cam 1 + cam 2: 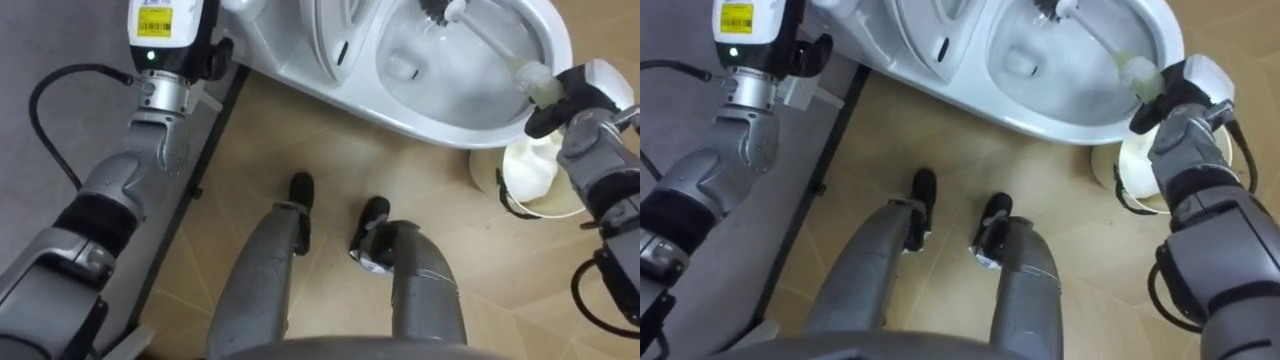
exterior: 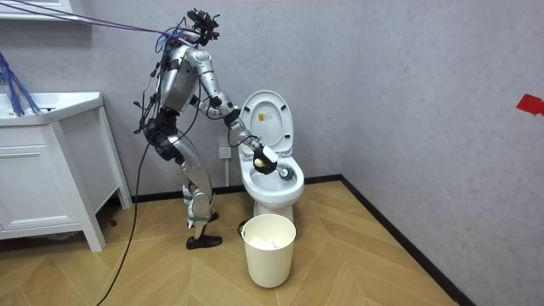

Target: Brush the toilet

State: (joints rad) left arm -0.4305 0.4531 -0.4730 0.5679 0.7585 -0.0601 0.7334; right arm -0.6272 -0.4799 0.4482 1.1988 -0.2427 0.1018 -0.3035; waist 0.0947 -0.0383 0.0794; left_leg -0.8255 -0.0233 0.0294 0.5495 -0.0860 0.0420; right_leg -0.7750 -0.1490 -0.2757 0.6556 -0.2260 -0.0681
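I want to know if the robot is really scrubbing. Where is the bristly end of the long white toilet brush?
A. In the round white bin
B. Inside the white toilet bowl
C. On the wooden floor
B: the right hand grips the handle of the long white toilet brush, and its dark bristle head is down inside the white toilet bowl.

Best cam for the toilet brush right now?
Left eye view: the toilet brush runs from its dark head in the toilet bowl down its white handle to the right hand gripping it. Right eye view shows the same, head more cropped at the top edge. Room view: a small shape at the hand.
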